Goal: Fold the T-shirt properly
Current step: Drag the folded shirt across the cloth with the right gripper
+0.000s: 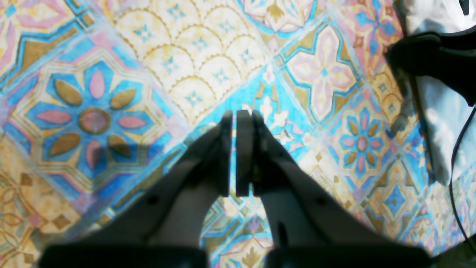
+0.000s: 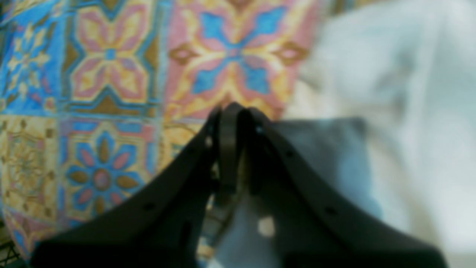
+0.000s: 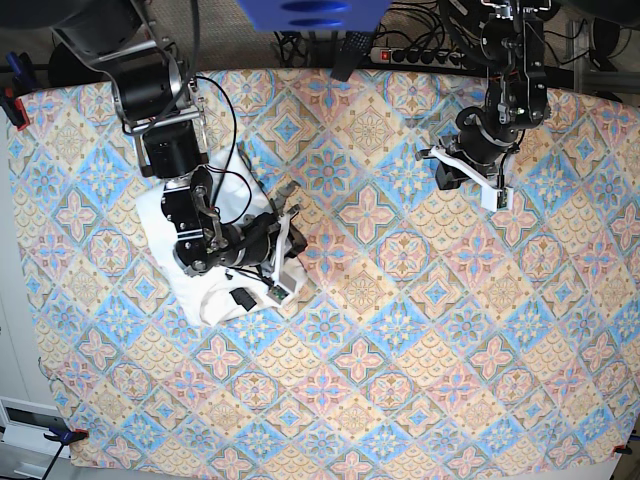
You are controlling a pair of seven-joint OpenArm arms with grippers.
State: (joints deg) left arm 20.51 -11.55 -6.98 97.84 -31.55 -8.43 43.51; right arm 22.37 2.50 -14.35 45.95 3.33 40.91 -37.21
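Note:
The T-shirt [image 3: 212, 300] lies as a compact white bundle at the left of the patterned tablecloth, plain side up, with a small black tag [image 3: 243, 297] showing. The arm of my right gripper [image 3: 288, 250] lies across it. In the right wrist view the right gripper [image 2: 230, 109] is shut at the bundle's edge, its tips over the tablecloth and the blurred white T-shirt [image 2: 390, 93] beside them; no cloth shows between the tips. My left gripper [image 3: 468, 178] hangs far off at the back right. It is shut [image 1: 234, 115] over bare tablecloth, holding nothing.
The tablecloth [image 3: 400, 330] covers the whole table. A power strip [image 3: 410, 55] and cables lie beyond the back edge. Black cables [image 3: 232, 185] run from the arm across the shirt. A white and black shape [image 1: 438, 123] at the left wrist view's right edge is unclear.

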